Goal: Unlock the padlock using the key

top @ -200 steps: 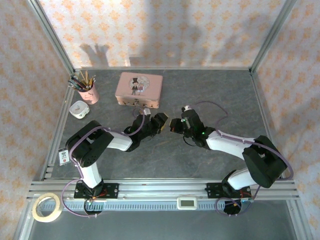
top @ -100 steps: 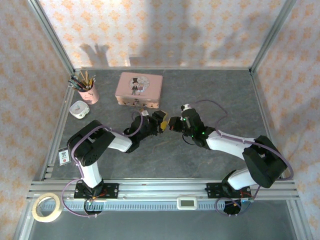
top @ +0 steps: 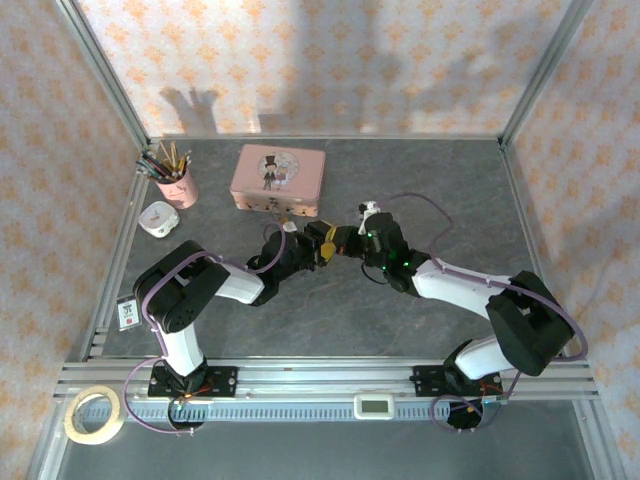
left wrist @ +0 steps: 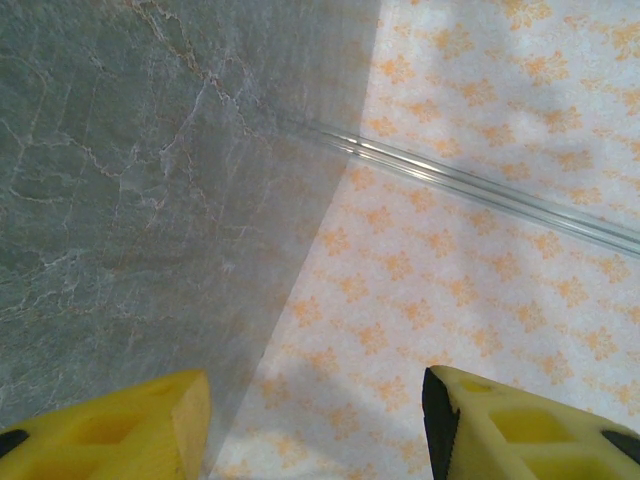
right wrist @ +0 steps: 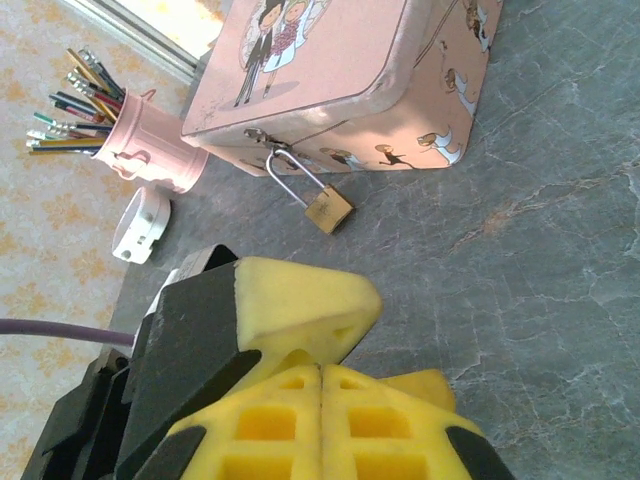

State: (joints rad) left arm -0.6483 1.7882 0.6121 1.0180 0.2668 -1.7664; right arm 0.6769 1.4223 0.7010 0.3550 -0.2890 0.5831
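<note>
The small brass padlock (right wrist: 328, 210) lies on the table against the front of the pink tin (right wrist: 340, 80), its thin shackle hooked through the tin's latch; from above the padlock (top: 290, 214) is a speck. My right gripper (right wrist: 322, 366) is shut, fingers pressed flat together, and nothing shows sticking out of them. The key is hidden. My left gripper (top: 322, 246) meets my right gripper (top: 343, 243) mid-table, just in front of the tin. One yellow left finger (right wrist: 300, 295) lies across the right gripper's tips. In the left wrist view my left gripper (left wrist: 315, 410) stands open with nothing between its fingers.
A pink cup of pencils (top: 180, 185) and a small white object (top: 157, 218) stand at the back left, beside the tin (top: 278, 178). A roll of tape (top: 93, 413) lies outside the frame at the near left. Patterned walls close in the table.
My right gripper has moved left until its tips meet the left gripper's fingers. The left gripper has opened a little wider.
</note>
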